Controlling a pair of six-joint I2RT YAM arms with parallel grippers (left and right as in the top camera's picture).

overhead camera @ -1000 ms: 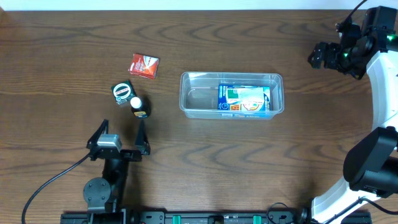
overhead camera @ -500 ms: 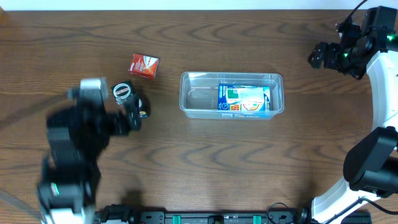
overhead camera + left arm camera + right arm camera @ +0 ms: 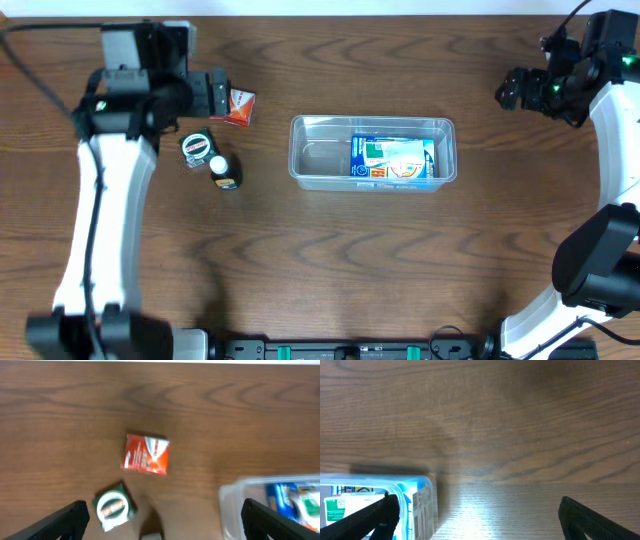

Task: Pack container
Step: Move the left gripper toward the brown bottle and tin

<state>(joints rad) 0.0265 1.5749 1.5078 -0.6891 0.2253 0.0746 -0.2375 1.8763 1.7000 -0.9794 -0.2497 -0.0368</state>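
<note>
While the left gripper (image 3: 220, 93) hangs fingers-apart beside a small red foil packet (image 3: 234, 106), the clear rectangular plastic tub (image 3: 318, 160) sits mid-table — blue-and-white carton box (image 3: 393, 160) inside; right gripper (image 3: 510, 90) likewise spread.

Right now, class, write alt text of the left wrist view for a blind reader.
A red packet lies on a wooden table. A green-and-white square pack sits lower left; the container, holding a blue carton, is cut off lower right.
</note>
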